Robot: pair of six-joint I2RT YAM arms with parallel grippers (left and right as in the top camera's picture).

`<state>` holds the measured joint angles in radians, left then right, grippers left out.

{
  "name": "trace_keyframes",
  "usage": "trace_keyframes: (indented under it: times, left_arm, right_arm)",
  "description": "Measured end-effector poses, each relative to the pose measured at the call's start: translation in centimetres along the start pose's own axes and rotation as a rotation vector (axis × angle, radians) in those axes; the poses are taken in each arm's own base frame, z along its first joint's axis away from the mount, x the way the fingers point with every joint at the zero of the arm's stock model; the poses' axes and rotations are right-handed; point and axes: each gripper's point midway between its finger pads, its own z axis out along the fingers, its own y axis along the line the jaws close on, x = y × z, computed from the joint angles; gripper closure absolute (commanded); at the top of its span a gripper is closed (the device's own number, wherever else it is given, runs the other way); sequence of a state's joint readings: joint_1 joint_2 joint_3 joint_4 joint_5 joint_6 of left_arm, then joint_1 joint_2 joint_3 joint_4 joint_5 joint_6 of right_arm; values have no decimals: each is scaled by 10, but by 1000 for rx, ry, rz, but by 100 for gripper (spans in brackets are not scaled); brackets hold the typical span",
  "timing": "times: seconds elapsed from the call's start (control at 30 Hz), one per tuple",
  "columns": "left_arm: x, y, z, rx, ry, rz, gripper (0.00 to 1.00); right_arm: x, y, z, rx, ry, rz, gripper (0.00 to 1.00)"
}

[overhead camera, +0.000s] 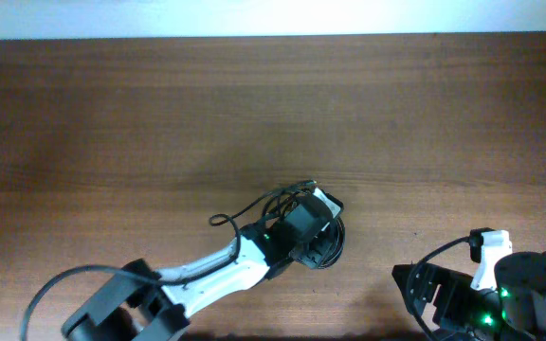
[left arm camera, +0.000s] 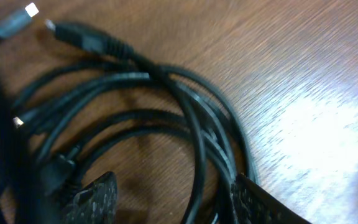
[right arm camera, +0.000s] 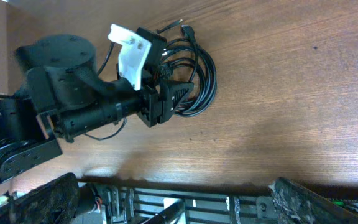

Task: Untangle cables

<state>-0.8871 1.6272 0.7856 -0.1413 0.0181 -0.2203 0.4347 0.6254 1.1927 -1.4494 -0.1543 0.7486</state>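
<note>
Overhead, the cables lie as a small coil at lower centre of the table, with one loose loop trailing to the left. The left claw sits directly over the coil. The right claw waits at lower right, well apart.

In the left wrist view, the left claw is released, and its fingers straddle several strands of the cables at the frame's bottom edge. These cords look light, limp and glossy, so they are likely to slip. The moulded plug at upper left should give a firmer hold than a bare strand.

In the right wrist view, the right claw is spread wide and empty. The cables lie at upper centre.
</note>
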Motion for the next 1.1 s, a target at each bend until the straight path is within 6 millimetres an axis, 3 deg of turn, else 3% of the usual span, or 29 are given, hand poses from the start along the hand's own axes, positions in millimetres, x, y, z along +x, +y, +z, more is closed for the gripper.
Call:
trace_keyframes:
  times: [0.1, 0.27, 0.3, 0.37, 0.47, 0.67, 0.73, 0.9, 1.03, 1.1]
  left_arm:
    - [14, 3, 13, -11, 50, -1, 46]
    - [17, 0, 21, 8, 66, 2, 77]
    - [17, -1, 22, 12, 67, 3, 90]
    - [18, -2, 22, 17, 69, 5, 100]
    - [19, -2, 23, 20, 72, 3, 100]
    - [17, -1, 18, 16, 83, -1, 100]
    - [2, -1, 6, 21, 38, -7, 100]
    - [-72, -13, -76, 73, -251, -7, 100]
    - [-100, -21, -137, 112, -424, 2, 100]
    - [-105, -23, -151, 120, -462, 3, 100]
  right_arm:
    - [2, -2, 0, 9, 9, 2, 1]
    - [10, -12, 14, 46, 49, 20, 1]
    - [13, -17, 20, 64, 67, 38, 1]
    - [18, -22, 27, 84, 87, 56, 1]
    - [25, -31, 37, 117, 118, 90, 1]
    - [25, -31, 37, 118, 119, 95, 1]
    - [25, -31, 37, 118, 119, 96, 1]
    - [25, -31, 37, 118, 118, 98, 1]
    - [25, -31, 37, 118, 118, 98, 1]
    - [25, -31, 37, 118, 118, 98, 1]
